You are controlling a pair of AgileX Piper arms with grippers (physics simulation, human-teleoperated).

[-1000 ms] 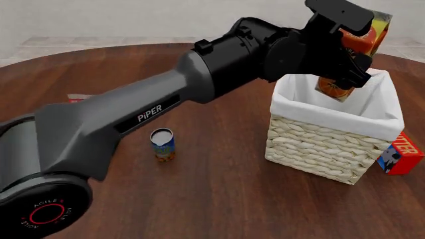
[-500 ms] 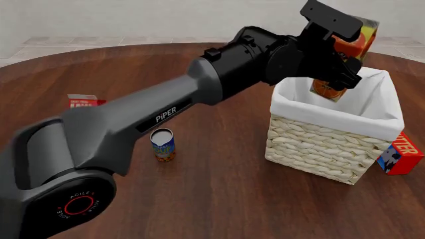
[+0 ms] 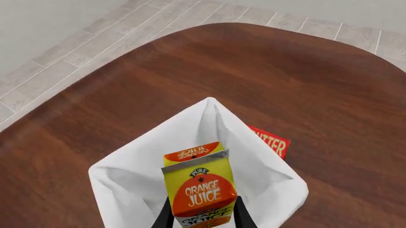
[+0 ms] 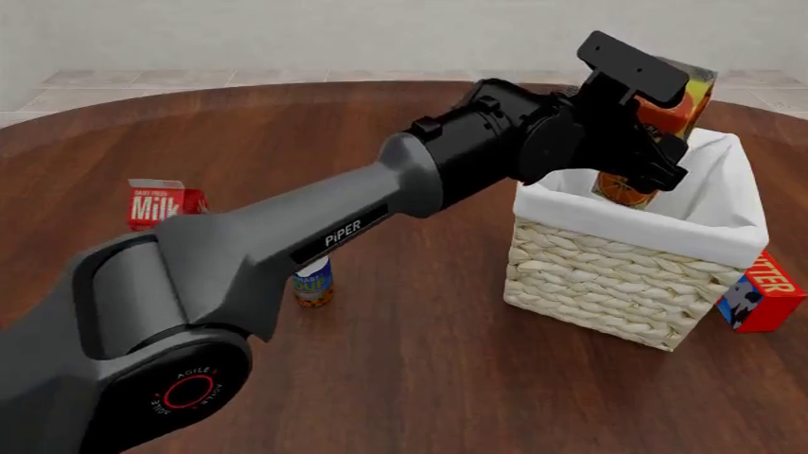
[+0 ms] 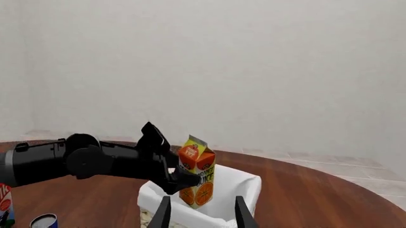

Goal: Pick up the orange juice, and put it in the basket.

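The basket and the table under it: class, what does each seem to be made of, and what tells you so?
The basket looks like pale woven wicker, going by its braided straw-coloured strands, with a white cloth lining folded over the rim. The table looks like dark polished wood: reddish-brown grain streaks with a soft sheen, though a render leaves that open.

Left arm stretched forward, left gripper (image 4: 641, 151) clamped, right gripper (image 5: 200, 213) raised, apparently parted

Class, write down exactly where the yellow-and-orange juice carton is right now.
The yellow-and-orange juice carton is at the front view's upper right, held in the left claw above the white-lined wicker basket, its lower end dipping just inside the rim.
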